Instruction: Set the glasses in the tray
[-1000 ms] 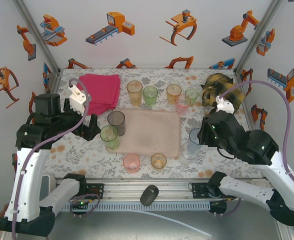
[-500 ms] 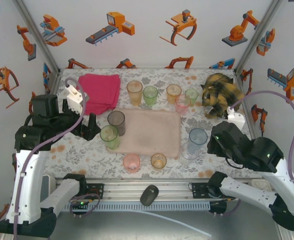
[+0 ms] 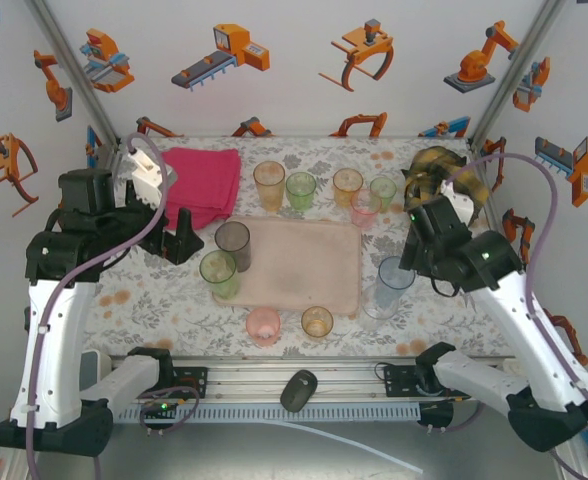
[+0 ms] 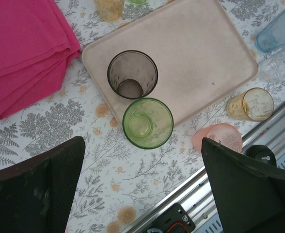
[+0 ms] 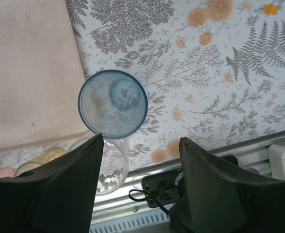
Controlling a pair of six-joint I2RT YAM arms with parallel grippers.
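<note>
Right gripper [image 5: 141, 141] hangs with jaws parted and empty. The pale blue glass [image 5: 112, 103] is just beyond its fingertips, with the clear glass [image 5: 111, 167] touching that one, both right of the tray [image 3: 304, 265]. Left gripper [image 4: 142, 160] is spread wide and empty, with a green glass [image 4: 148, 123] just ahead at the tray's near-left corner. Eleven glasses counted: three orange, three green, two pink, one grey, one blue, one clear. Only the grey glass [image 4: 132, 74] and the green one beside it appear to stand on the tray, at its left end; five stand beyond it.
</note>
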